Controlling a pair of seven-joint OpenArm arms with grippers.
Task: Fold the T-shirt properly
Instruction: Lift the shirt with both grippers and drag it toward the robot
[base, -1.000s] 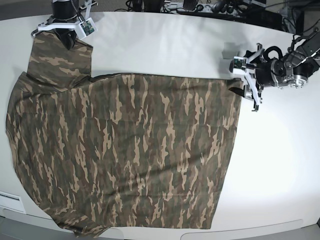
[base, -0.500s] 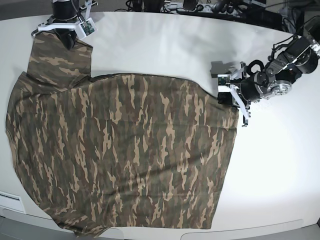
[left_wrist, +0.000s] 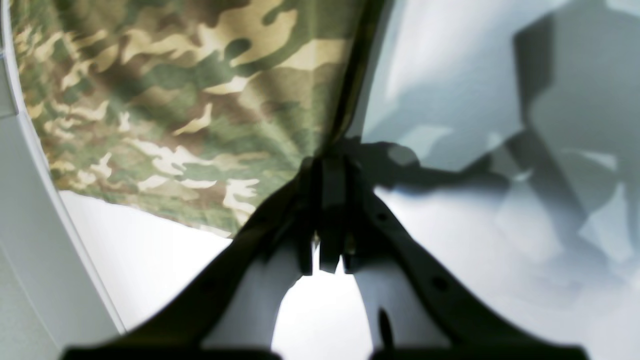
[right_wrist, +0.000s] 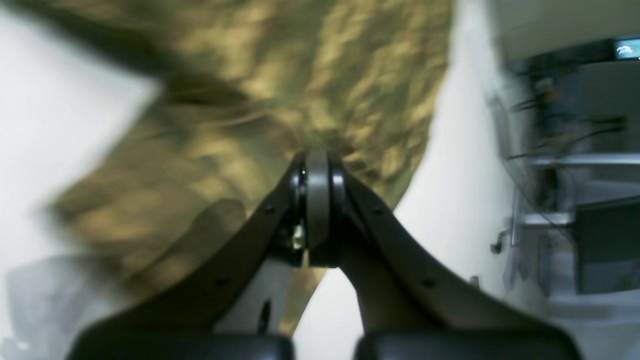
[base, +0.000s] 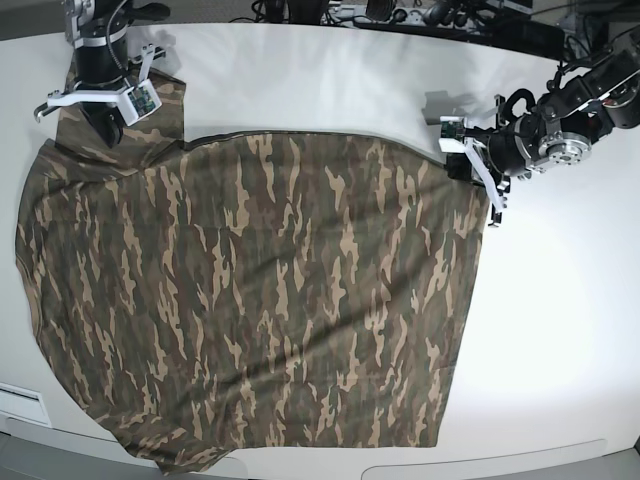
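The camouflage T-shirt (base: 260, 300) lies spread flat over most of the white table (base: 560, 330). My left gripper (base: 462, 163) is at the shirt's upper right corner, shut on the hem. In the left wrist view its jaws (left_wrist: 327, 170) pinch the dark edge of the cloth (left_wrist: 175, 100), which looks pulled taut. My right gripper (base: 103, 125) is at the far left, shut and empty above the sleeve. In the blurred right wrist view its closed jaws (right_wrist: 316, 165) hover above the cloth (right_wrist: 300, 75).
Cables and dark equipment (base: 400, 12) line the table's back edge. The shirt's lower hem reaches the table's front edge (base: 300, 470). A white panel (base: 20, 405) sits at the lower left. Bare tabletop lies right of the shirt.
My left gripper has moved onto the shirt's upper right corner and shut on it. My right gripper has moved down and left without the sleeve.
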